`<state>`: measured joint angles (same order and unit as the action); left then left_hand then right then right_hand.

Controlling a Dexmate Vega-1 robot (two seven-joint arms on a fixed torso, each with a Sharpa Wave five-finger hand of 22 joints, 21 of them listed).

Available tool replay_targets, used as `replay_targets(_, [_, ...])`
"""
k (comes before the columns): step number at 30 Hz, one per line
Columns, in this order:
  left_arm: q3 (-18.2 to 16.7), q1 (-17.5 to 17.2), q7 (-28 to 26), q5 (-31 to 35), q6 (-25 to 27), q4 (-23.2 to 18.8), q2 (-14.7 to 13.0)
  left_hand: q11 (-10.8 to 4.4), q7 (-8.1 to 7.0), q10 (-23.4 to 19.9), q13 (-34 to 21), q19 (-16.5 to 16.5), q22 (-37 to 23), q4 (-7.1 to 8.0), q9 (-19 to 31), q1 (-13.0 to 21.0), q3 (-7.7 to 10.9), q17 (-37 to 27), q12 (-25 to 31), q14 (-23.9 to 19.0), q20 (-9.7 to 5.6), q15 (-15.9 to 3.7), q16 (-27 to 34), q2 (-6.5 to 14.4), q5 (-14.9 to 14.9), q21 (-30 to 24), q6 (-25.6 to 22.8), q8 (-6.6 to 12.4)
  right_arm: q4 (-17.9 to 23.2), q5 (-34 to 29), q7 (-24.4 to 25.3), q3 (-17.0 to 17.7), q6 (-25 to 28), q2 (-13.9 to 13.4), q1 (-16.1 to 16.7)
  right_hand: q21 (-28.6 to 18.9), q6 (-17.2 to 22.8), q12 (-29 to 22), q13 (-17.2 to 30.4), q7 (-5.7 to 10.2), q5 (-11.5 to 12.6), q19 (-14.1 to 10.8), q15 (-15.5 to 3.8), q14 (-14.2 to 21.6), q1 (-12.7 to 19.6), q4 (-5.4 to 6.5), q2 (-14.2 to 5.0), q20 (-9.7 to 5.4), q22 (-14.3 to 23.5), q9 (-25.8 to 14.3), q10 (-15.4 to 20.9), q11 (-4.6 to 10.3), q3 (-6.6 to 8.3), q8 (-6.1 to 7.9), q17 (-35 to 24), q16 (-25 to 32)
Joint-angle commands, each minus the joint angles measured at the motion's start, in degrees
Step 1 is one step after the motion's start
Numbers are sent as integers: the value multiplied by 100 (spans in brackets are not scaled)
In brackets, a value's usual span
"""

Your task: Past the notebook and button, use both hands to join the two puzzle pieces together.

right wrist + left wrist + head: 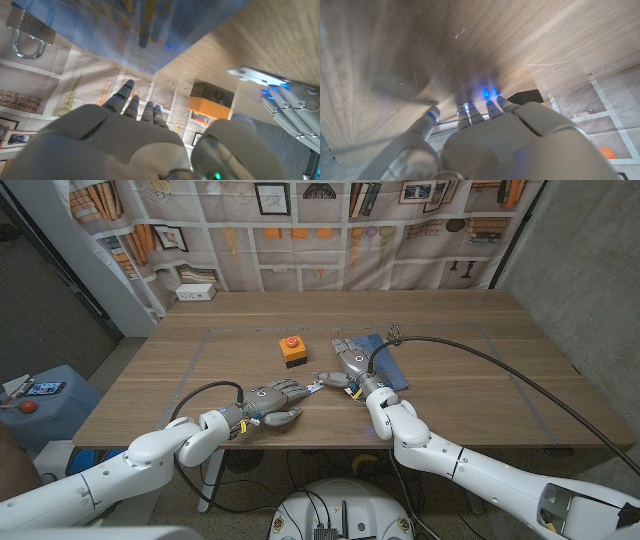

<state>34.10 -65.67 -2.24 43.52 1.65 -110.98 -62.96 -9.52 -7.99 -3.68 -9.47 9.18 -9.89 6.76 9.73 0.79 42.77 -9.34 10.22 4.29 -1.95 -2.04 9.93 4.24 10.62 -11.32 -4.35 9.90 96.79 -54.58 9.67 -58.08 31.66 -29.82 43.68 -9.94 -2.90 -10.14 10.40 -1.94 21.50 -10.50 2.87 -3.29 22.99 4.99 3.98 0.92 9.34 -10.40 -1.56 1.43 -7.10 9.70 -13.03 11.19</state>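
A white puzzle piece (257,76) lies on the wooden table (200,370) just in front of the button. The fingertips of my left hand (272,401) reach it, fingers stretched out and thumb apart; the same fingers (292,102) show in the right wrist view. The piece is a small pale fleck (314,387) in the head view. My right hand (351,365) hovers with spread fingers over the left edge of the blue notebook (388,366), its thumb pointing toward the piece, nothing in it. My left hand (490,135) points its fingers along bare wood.
An orange button box (291,352) with a red button stands just beyond the two hands, also seen as the orange box (210,102). A padlock (395,335) lies past the notebook. A black cable (480,355) arcs over the right side.
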Motion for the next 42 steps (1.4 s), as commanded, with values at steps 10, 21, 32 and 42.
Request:
replay_targets(10, [7,35,32,-24,3,26,14,283,325,-374,-37,-15,-11,-36,26,73,-4,-17,45,25,-275,-449,5,507,-3,7,-407,44,-325,-186,152,-201,43,50,-37,-20,-103,19,5,-9,38,41,45,-68,69,-20,32,9,7,5,-151,-35,-74,51,27,-23])
replay_targets(21, [7,12,50,-18,63,-15,16,288,320,-366,-37,-15,-11,-41,26,73,-8,-18,44,31,-278,-454,4,509,-5,7,-401,44,-494,-223,173,-279,35,105,-95,-25,-196,8,6,5,45,62,72,-101,97,-30,27,14,8,5,-198,-67,-89,47,46,-22])
replay_targets(32, [7,-22,19,-13,90,-34,11,276,316,-362,-36,-15,-12,-45,26,72,-11,-19,45,35,-275,-457,4,511,-6,8,-396,43,-586,-206,229,-301,122,146,-101,-35,-204,-4,7,10,52,58,67,-98,125,-38,11,22,8,5,-217,-63,-94,69,60,-9])
replay_targets(42, [14,-16,12,-1,80,-33,13,267,315,-360,-36,-16,-12,-49,26,71,-11,-19,47,32,-283,-457,6,510,-6,9,-397,45,-660,-199,273,-348,192,162,-113,-48,-199,-18,7,24,59,36,60,-94,153,-46,-5,14,9,5,-213,-69,-99,87,72,1])
